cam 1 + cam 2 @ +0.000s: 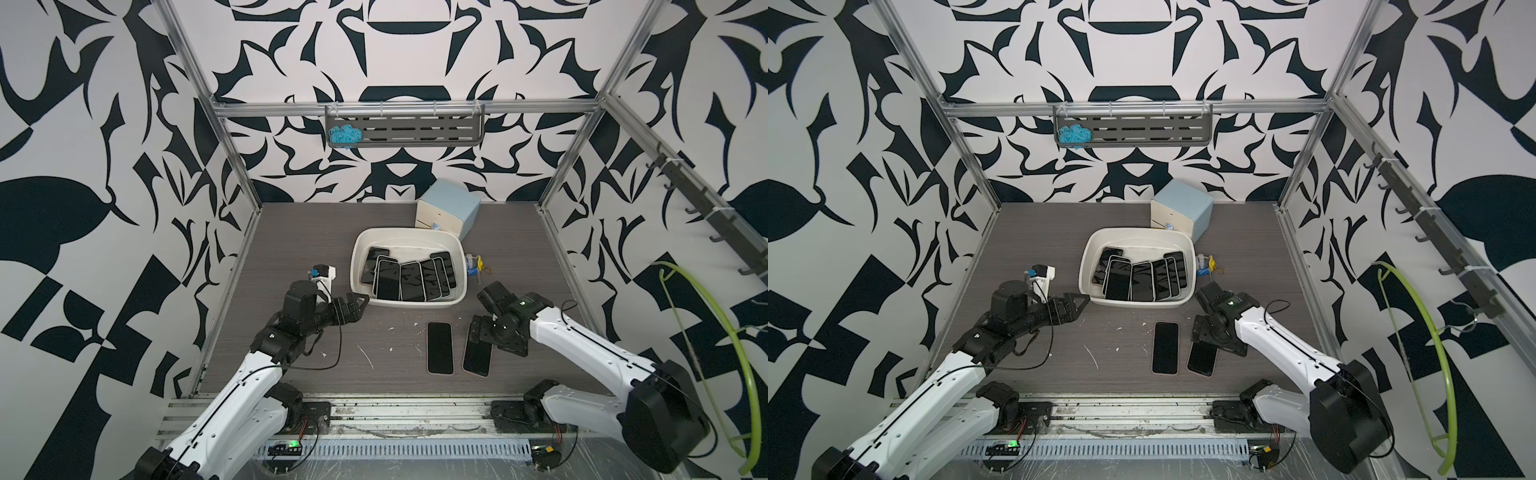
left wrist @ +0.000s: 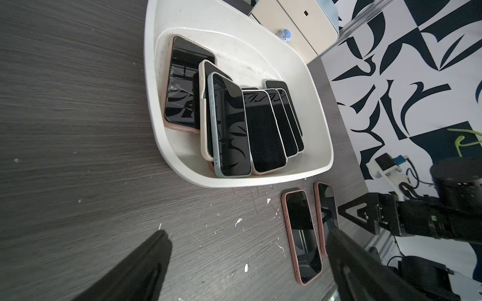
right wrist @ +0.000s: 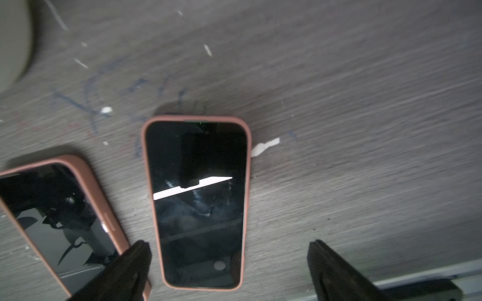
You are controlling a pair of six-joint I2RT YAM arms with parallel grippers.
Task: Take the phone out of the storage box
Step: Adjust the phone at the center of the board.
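The off-white storage box [image 1: 415, 303] [image 1: 1138, 302] [image 2: 234, 182] sits mid-table with several dark-screened phones [image 1: 409, 280] [image 2: 263, 130] leaning inside it. In front of it two pink-cased phones lie flat on the table, one [image 1: 439, 347] [image 2: 302, 234] beside the other [image 1: 478, 357] [image 3: 198, 203]. My right gripper [image 1: 482, 332] [image 3: 229, 243] hovers over the second phone, open, fingers astride it without touching. My left gripper [image 1: 357, 305] [image 2: 247, 232] is open by the box's near left corner, with only bare table between its fingers.
A small cream cabinet with a pale blue top [image 1: 451, 208] stands behind the box. Small coloured items [image 1: 478, 266] lie at the box's right side. A wall shelf [image 1: 405, 131] holds blue yarn. Metal frame posts border the table, and a rail [image 1: 395, 411] runs along its front.
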